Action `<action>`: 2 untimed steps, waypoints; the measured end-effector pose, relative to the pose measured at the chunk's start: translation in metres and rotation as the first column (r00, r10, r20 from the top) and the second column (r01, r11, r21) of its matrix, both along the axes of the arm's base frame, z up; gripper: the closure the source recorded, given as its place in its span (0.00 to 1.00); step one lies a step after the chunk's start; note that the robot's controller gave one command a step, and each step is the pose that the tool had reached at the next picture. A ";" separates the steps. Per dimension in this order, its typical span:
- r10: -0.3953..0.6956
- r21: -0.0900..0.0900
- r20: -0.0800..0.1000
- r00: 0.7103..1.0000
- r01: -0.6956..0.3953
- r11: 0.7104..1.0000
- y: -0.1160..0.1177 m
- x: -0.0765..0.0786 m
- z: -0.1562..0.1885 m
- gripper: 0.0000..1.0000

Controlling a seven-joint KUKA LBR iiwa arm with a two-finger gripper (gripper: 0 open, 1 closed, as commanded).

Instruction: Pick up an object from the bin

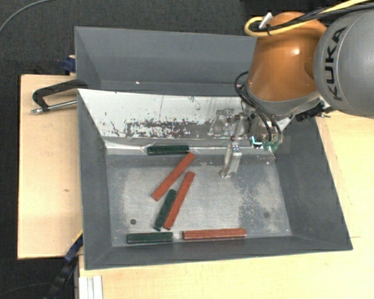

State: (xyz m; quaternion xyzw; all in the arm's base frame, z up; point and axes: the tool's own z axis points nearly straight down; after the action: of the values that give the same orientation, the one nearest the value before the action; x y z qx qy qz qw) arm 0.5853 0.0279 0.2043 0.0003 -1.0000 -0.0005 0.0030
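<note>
Though I cannot tell whether the gripper [230,164] is open or closed, it hangs above the bin [262,204] floor. Nearest, just to its left, lies a slanted red stick [173,176]; a green stick [168,149] lies farther left, and four other sticks [214,233] lie below-left.

**Six bars on the bin floor**

The grey bin [93,185] holds six loose bars on its floor. A back green bar [168,149] lies flat along the foot of the far wall. Near the middle, an upper red bar [173,177] and a lower red bar [179,199] slant side by side, with a middle green bar [165,209] pressed against the lower one's left side. Along the near wall a front green bar [149,237] and a front red bar [214,233] lie end to end, slightly apart. A dark speck [133,222] sits above the front green bar.
</note>
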 end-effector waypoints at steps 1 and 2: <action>0.104 0.002 -0.002 0.995 -0.104 0.995 0.087 -0.051 -0.125 0.00; 0.445 0.000 0.007 0.896 -0.445 0.896 0.124 -0.058 -0.133 0.00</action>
State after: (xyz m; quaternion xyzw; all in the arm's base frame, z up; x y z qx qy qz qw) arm 0.5269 0.1519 0.0713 0.2288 -0.9735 -0.0008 -0.0002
